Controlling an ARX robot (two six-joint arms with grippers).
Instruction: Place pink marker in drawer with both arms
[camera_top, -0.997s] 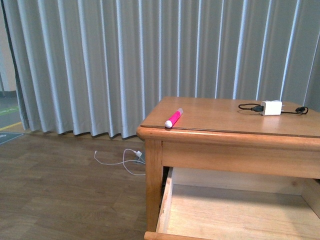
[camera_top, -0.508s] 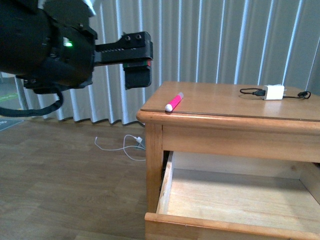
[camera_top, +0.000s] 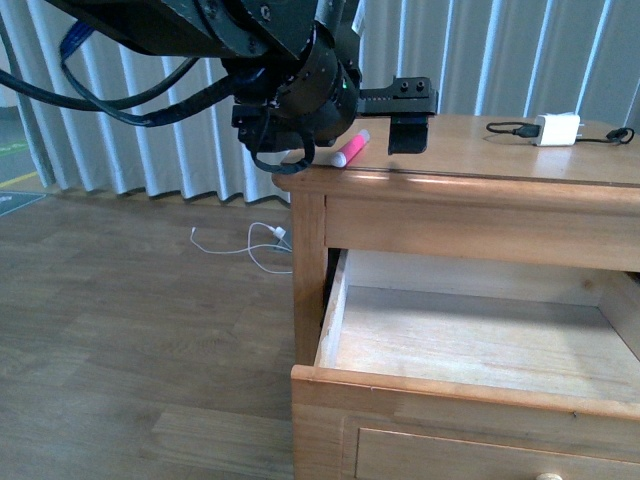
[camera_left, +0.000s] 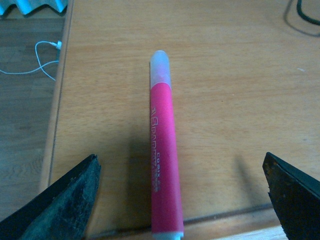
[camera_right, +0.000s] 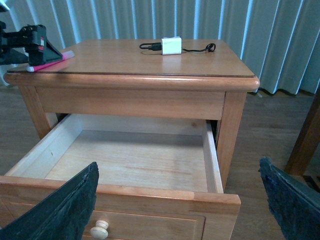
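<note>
Knob (camera_right: 100, 229) was cut off in front view. One pink marker (camera_top: 351, 148), 11 o'clock from one opened drawer (camera_top: 331, 318). Left gripper (camera_left: 182, 197), right gripper (camera_right: 180, 200) were spread wide, nothing held.

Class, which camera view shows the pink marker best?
Left wrist view: the pink marker is seen close up, cap and printing visible. The front view shows it partly hidden behind the left arm; the right wrist view, small and distant.

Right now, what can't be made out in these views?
- Front view: the drawer is cut off at its right side and knob by the frame.
- Left wrist view: print on the pink marker is too blurred to read.
- Right hand: absent from the front view; its wrist view shows only fingertips.
</note>
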